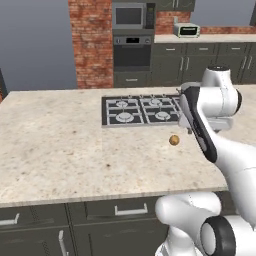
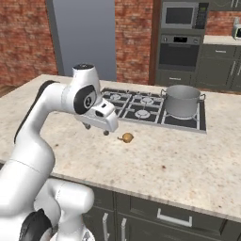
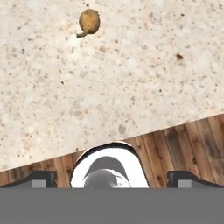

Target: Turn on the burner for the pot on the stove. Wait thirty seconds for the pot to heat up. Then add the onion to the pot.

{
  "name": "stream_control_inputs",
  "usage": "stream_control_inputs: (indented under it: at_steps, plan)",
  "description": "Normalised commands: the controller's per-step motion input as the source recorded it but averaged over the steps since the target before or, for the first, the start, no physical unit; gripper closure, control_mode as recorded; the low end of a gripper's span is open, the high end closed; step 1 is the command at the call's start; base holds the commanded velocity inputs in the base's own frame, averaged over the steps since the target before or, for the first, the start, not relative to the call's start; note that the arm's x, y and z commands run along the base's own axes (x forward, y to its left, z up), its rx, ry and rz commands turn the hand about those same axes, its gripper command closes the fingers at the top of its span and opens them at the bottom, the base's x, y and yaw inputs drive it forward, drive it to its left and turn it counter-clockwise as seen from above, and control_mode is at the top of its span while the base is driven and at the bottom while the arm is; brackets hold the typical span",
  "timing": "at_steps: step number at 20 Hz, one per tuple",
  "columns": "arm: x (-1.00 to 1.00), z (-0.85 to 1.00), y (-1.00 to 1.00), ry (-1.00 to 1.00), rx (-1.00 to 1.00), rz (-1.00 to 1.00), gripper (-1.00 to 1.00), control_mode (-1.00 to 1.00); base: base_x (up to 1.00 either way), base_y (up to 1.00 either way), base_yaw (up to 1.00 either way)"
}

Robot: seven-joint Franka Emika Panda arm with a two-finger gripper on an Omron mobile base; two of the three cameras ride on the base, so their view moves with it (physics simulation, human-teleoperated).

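Left base view: arm hides the pot; onion (image 1: 174, 140) lies on counter (image 1: 60, 145).

- Was a home kitchen, rendered rather than filmed.
- Had a speckled stone island counter (image 1: 60, 145) carrying a black gas stove (image 2: 150, 109) with a steel pot (image 2: 182, 100) on it.
- Showed a built-in oven (image 1: 132, 52) under a microwave (image 1: 131, 16), set beside red brick walls (image 1: 91, 42).
- Included dark cabinets (image 1: 120, 220) with silver handles and a wooden plank floor (image 3: 183, 144).
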Motion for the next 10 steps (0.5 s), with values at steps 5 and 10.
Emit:
stream_control_inputs:
  at_steps: [5, 10]
  plan:
    - [1.0, -0.15, -0.1, 0.0, 0.0, -0.02, -1.0, -1.0, 0.0, 0.0, 0.0]
    - [0.92, -0.12, -0.27, 0.03, 0.0, -0.01, -1.0, -1.0, 0.0, 0.0, 0.0]
